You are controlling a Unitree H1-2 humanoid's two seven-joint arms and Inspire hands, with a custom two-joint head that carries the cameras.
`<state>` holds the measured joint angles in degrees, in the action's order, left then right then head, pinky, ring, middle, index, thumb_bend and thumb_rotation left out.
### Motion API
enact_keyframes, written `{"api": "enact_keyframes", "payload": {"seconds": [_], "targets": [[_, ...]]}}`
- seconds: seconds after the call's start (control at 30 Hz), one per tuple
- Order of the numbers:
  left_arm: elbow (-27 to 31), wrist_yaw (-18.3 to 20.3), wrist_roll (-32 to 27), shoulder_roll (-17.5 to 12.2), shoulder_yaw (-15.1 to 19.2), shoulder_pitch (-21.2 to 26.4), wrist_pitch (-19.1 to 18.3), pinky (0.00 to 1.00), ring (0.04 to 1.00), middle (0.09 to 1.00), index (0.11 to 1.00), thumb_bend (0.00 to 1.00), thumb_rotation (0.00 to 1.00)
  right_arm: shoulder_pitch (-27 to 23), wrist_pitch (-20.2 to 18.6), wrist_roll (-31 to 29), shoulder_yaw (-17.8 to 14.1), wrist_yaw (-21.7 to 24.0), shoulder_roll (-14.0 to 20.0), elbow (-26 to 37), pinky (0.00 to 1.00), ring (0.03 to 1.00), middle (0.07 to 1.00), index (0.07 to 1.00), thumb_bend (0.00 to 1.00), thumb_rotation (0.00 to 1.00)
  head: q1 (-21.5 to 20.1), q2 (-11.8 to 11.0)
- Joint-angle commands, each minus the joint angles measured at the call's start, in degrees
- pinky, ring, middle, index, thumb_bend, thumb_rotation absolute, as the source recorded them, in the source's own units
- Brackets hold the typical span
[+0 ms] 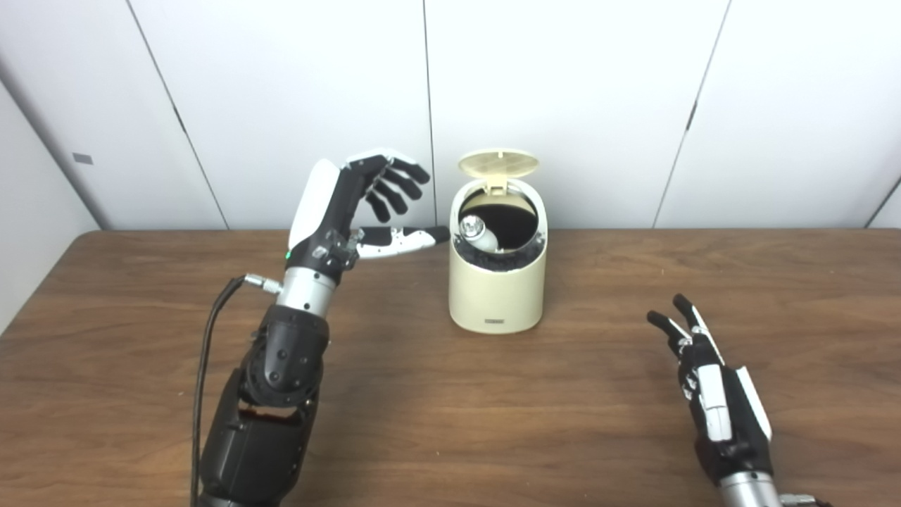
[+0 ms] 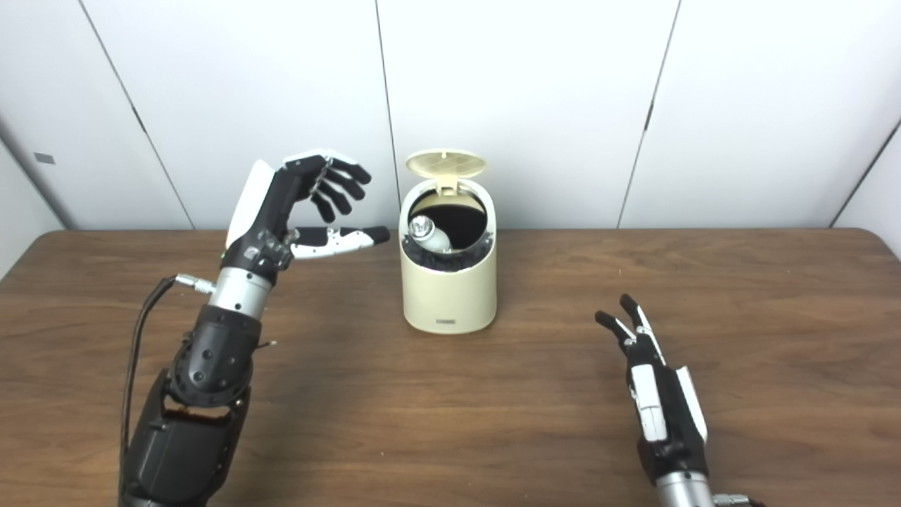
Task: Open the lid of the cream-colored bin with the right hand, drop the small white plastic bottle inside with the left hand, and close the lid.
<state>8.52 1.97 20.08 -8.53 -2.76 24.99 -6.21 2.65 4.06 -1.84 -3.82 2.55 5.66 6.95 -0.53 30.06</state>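
Left robot hand (image 1: 352, 211) is hovering empty, fingers spread, just left of the cream-colored bin (image 1: 497, 289). Its lid (image 1: 498, 163) is standing open, and the small white plastic bottle (image 1: 480, 234) is just dropping inside. Right robot hand (image 1: 711, 394) is held open above the wooden surface (image 1: 450, 422), well apart.

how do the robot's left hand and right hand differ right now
The left hand is raised beside the open cream bin, while the right hand sits low over the table, away from it. The left's fingers curl with the thumb pointing at the bin; the right's stretch forward. Both are open and empty.
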Motion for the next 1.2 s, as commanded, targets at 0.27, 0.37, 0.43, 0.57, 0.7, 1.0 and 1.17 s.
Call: {"api": "enact_keyframes", "payload": {"seconds": [0.27,0.37,0.43,0.57,0.7,1.0,1.17], "targets": [[5.38,4.10,-10.44,-0.71,4.59,-4.75,-8.89,0.40,0.503,0.626,0.614,0.49,0.20,0.15,-0.07,-2.54,-0.69,1.18,1.48,1.74,1.00,0.941,0.876,0.958,0.66,1.00,-0.34,0.42],[6.36,6.14,-15.27,-0.48,5.13,-8.60,-8.68,0.56,0.641,0.741,0.786,0.41,0.45,0.19,-0.09,-2.62,-0.53,1.36,1.84,2.46,1.00,0.945,0.886,0.956,0.68,1.00,-0.62,0.70],[6.73,6.31,-17.84,0.14,5.54,-11.23,-7.13,0.64,0.727,0.813,0.854,0.42,0.62,0.26,-0.10,-1.86,-0.36,1.21,2.06,2.94,1.00,0.952,0.898,0.957,0.69,1.00,-0.74,0.82],[6.34,6.50,-22.48,1.63,6.41,-15.89,-2.88,0.80,0.864,0.917,0.938,0.48,0.81,0.48,-0.84,-0.99,-0.37,0.78,2.02,4.23,0.98,0.961,0.919,0.954,0.71,1.00,-1.00,1.15],[6.01,6.79,-24.22,2.14,6.31,-19.56,0.74,0.96,0.971,0.995,0.997,0.52,0.98,0.51,-0.51,-1.89,-0.71,1.29,2.40,4.43,1.00,0.973,0.943,0.952,0.72,0.99,-1.33,1.41],[3.49,4.73,-26.83,6.31,7.00,-25.13,6.20,1.00,1.000,1.000,1.000,0.53,1.00,-1.25,1.10,-4.03,-1.64,3.28,4.79,3.36,1.00,1.000,0.983,0.986,0.76,0.97,-1.64,2.12],[1.49,4.00,-25.39,7.25,6.54,-26.42,8.04,1.00,1.000,1.000,1.000,0.54,1.00,-3.36,0.95,0.06,-1.54,1.80,5.96,4.19,1.00,0.981,0.967,0.955,0.74,0.99,-2.21,2.35]]}}
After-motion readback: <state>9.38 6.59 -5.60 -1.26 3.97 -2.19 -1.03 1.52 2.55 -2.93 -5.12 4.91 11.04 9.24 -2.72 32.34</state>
